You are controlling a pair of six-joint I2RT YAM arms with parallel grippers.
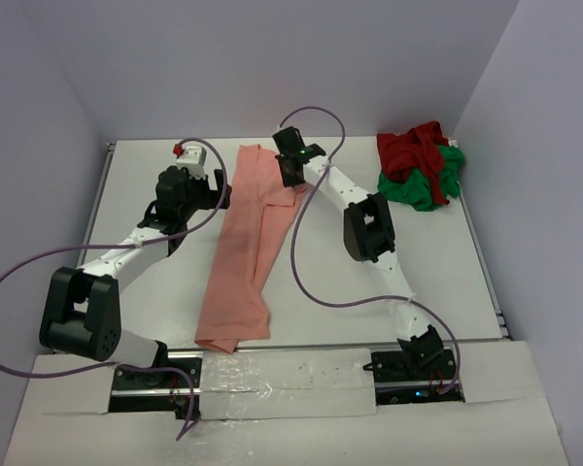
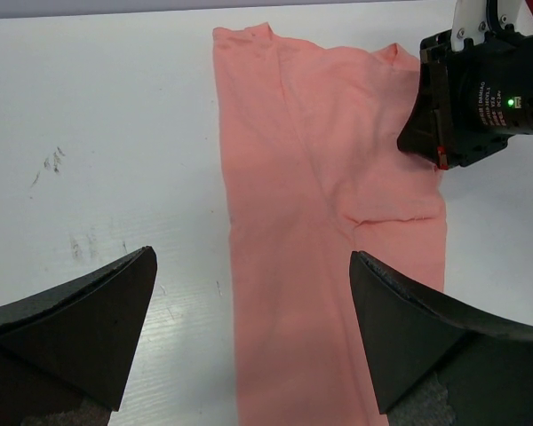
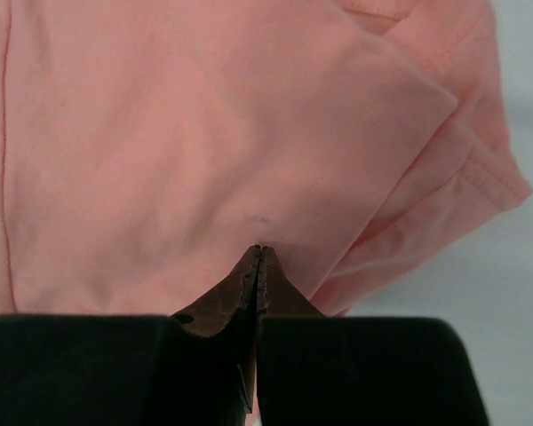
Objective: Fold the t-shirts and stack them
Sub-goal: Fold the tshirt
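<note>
The salmon-pink t-shirt (image 1: pixel 243 252) lies flat as a long narrow strip down the middle of the table, sides folded in. My left gripper (image 1: pixel 211 191) hovers open over its upper left edge; in the left wrist view the cloth (image 2: pixel 311 177) shows between the wide-apart fingers (image 2: pixel 253 259). My right gripper (image 1: pixel 293 177) is shut, its tips (image 3: pixel 260 248) resting on the pink cloth (image 3: pixel 160 133) near the folded right sleeve (image 3: pixel 462 177), with nothing seen between the jaws. The dark red t-shirt (image 1: pixel 413 150) lies crumpled on the bright green t-shirt (image 1: pixel 429 186) at the far right.
The white table (image 1: pixel 155 291) is boxed in by walls on the left, the back and the right. Purple cables (image 1: pixel 316 282) loop from both arms over the table. The right arm's wrist (image 2: pixel 484 98) sits at the shirt's upper right edge.
</note>
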